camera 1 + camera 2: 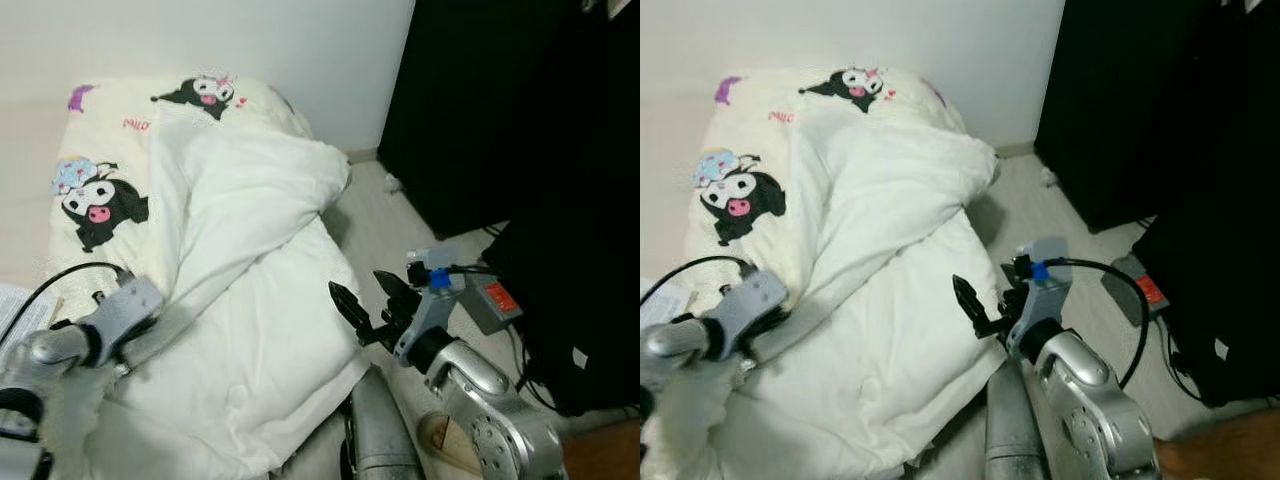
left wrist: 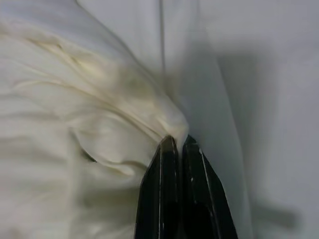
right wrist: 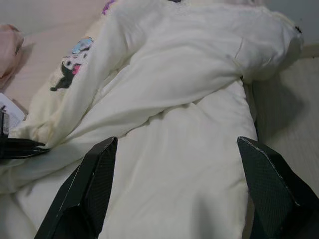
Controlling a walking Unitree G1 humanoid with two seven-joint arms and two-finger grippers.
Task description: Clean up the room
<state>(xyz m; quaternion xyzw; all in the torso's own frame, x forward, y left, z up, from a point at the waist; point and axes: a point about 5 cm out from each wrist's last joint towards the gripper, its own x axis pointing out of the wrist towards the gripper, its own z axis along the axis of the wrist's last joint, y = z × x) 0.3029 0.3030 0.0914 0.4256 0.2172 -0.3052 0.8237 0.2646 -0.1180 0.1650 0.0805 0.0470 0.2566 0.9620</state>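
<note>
A cream-white duvet (image 1: 255,270) printed with black cartoon figures lies rumpled on a low mattress (image 1: 105,130). My left gripper (image 2: 177,142) is shut on a bunched fold of the duvet (image 2: 124,114) at its near left side, and its silver wrist (image 1: 125,315) rests on the fabric. My right gripper (image 1: 372,290) hangs open just off the duvet's near right edge, above the floor. In the right wrist view its two fingers (image 3: 94,184) stand wide apart with the duvet (image 3: 189,114) spread beyond them.
A black cabinet (image 1: 500,110) stands at the right against the white wall. Dark bags and cables (image 1: 570,330) lie on the pale floor (image 1: 375,215) beside it. Papers (image 1: 15,305) lie at the mattress's near left.
</note>
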